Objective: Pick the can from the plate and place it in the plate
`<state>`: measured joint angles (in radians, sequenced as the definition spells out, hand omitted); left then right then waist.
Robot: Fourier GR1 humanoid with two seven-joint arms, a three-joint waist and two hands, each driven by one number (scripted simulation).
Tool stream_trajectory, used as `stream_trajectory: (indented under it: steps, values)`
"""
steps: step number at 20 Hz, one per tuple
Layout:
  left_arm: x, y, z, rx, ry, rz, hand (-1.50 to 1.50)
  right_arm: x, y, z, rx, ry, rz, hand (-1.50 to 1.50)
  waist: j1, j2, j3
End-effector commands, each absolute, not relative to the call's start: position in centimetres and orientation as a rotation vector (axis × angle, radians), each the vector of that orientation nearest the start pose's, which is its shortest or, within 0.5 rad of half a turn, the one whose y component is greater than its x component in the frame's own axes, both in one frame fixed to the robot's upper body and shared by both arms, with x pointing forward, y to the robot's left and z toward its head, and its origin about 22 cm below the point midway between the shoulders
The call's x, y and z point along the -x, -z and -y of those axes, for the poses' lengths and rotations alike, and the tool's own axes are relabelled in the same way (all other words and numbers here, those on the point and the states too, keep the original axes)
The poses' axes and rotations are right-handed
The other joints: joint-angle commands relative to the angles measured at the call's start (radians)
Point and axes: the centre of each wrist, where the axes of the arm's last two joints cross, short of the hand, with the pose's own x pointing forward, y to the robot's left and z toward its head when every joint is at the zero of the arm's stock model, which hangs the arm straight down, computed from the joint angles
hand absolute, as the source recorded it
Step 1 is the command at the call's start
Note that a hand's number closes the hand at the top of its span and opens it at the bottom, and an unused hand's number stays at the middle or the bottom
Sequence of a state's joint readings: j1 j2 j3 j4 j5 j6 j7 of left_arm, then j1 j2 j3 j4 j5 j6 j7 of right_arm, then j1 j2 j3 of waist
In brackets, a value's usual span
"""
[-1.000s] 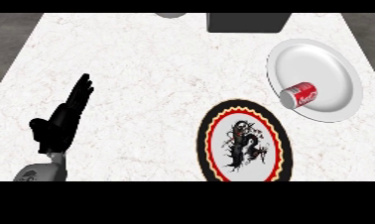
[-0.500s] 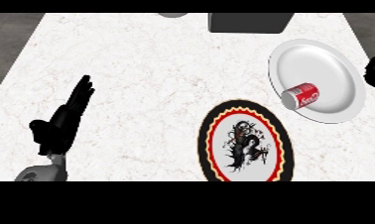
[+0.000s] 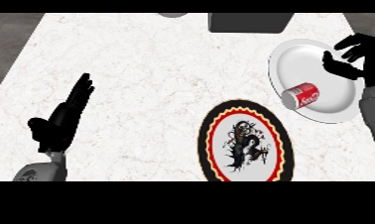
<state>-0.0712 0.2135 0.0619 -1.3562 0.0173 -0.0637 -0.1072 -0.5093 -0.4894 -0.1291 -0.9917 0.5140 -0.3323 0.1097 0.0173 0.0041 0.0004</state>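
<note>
The can (image 3: 301, 95) lies tipped on the white plate's (image 3: 300, 59) near edge, and the right hand (image 3: 350, 62) hovers above, fingers spread and empty. The left hand (image 3: 64, 116) rests open beside the dragon plate (image 3: 217, 139).

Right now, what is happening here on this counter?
The right robot hand is above the far edge of the white plate, fingers apart, holding nothing. The red can lies on its side on that plate. The decorated plate beside it holds nothing. The left robot hand rests open at the left.
</note>
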Motion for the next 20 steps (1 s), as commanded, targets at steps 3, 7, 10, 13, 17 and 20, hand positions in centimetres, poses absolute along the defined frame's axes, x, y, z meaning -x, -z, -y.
stream_trajectory:
  steps: [3, 7, 10, 13, 17, 20]
  values:
    - [-24.0, 2.1, -29.7, -0.126, 0.135, 1.529, 0.0, -39.0, -5.9, 34.9, 1.062, -0.232, 1.297, -1.5, 0.008, 0.0, 0.0]
    - [-26.1, 2.0, -29.8, -0.136, 0.15, 1.501, 0.0, -38.9, -5.7, 34.7, 0.973, -0.109, 1.365, -1.5, -0.007, -0.001, 0.0]
    - [-26.2, 1.5, -30.5, -0.155, 0.151, 1.529, 0.0, -37.9, -6.4, 37.3, 0.969, 0.091, 1.479, -1.5, -0.01, 0.0, 0.001]
    - [-24.3, 2.6, -32.1, -0.152, 0.132, 1.513, 0.0, -36.2, -6.2, 39.8, 0.926, 0.205, 1.522, -1.5, -0.016, -0.004, 0.001]
    - [-25.1, 1.1, -31.6, -0.144, 0.14, 1.51, 0.0, -33.1, -6.2, 44.6, 0.797, 0.357, 1.601, -1.5, -0.024, -0.006, 0.002]
    - [-25.2, 1.7, -31.7, -0.164, 0.14, 1.512, 0.0, -30.5, -5.6, 47.3, 0.768, 0.388, 1.629, -1.5, -0.024, -0.005, 0.0]
